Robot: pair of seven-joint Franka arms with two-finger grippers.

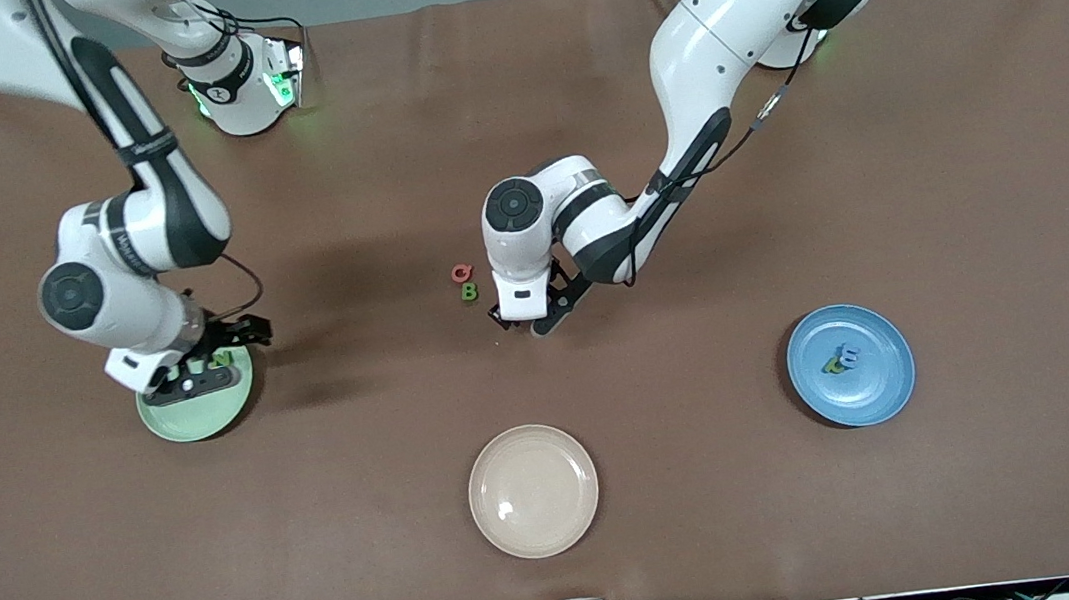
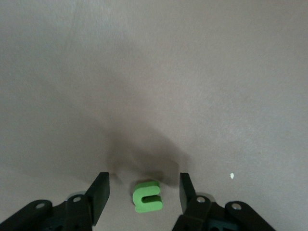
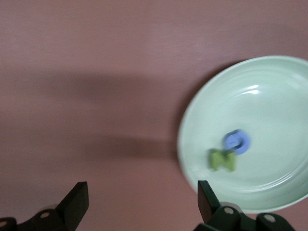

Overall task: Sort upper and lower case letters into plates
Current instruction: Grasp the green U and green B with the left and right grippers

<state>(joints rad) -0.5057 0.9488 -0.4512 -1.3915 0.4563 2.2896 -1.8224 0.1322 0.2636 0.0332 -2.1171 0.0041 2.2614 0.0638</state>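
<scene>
My left gripper (image 1: 518,324) (image 2: 143,185) is open and low over the table's middle, its fingers on either side of a small green letter (image 2: 148,196) that lies flat on the mat; neither finger touches it. A red letter (image 1: 462,272) and a green letter (image 1: 469,291) lie beside this gripper, toward the right arm's end. My right gripper (image 1: 188,379) (image 3: 142,199) is wide open and empty over the mint green plate (image 1: 206,419) (image 3: 269,96). That plate holds a blue letter (image 3: 237,142) and a green letter (image 3: 222,160). The blue plate (image 1: 881,381) holds a green and a blue letter (image 1: 841,361).
A cream-beige plate (image 1: 533,490) without letters sits nearer the front camera, between the two coloured plates. The brown mat covers the whole table. The left arm's forearm stretches over the table's middle toward its base.
</scene>
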